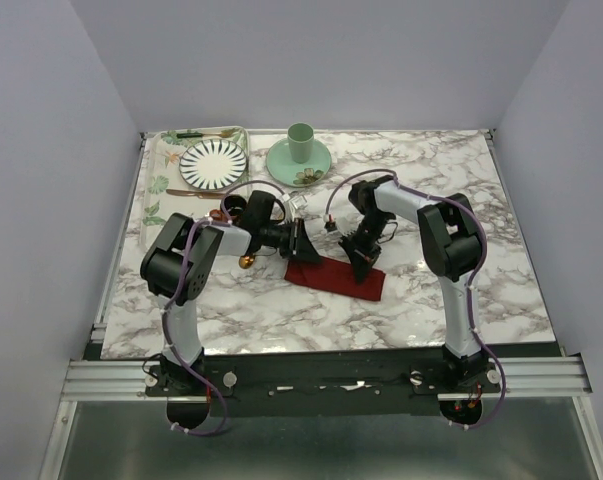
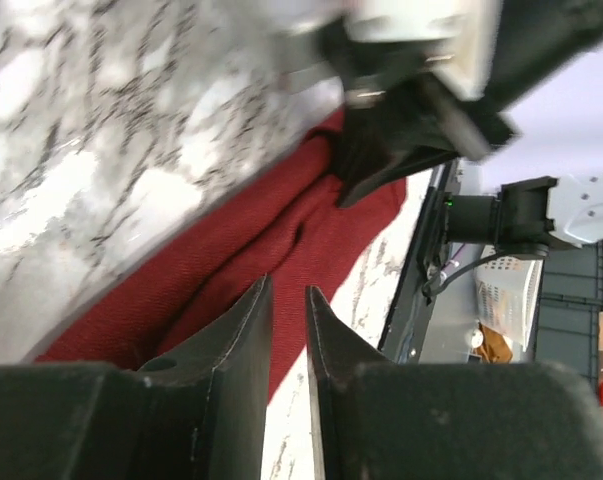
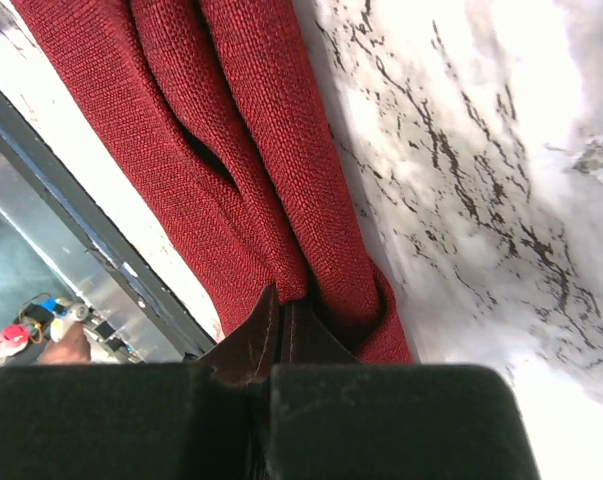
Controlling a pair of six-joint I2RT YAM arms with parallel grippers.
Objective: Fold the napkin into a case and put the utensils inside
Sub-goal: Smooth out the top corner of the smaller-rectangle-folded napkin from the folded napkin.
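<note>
The dark red napkin point(image 1: 339, 280) lies as a narrow folded strip on the marble table, between the two arms. My right gripper point(image 1: 365, 262) is shut on a fold at the strip's right part; in the right wrist view the cloth point(image 3: 241, 130) bunches into the closed fingertips point(image 3: 281, 300). My left gripper point(image 1: 303, 245) is at the strip's left end. Its fingers point(image 2: 288, 292) stand a narrow gap apart over the cloth's point(image 2: 281, 230) edge, with nothing between them. A small gold shiny thing point(image 1: 246, 261), likely the spoon, lies by the left arm. The knife is not clearly visible.
A leaf-print tray point(image 1: 159, 160) at the back left holds a striped plate point(image 1: 213, 163) and a green-handled utensil point(image 1: 196, 134). A brown-gold utensil point(image 1: 188, 192) lies across its middle. A green cup point(image 1: 300, 143) stands on a green saucer point(image 1: 281, 165) behind the arms.
</note>
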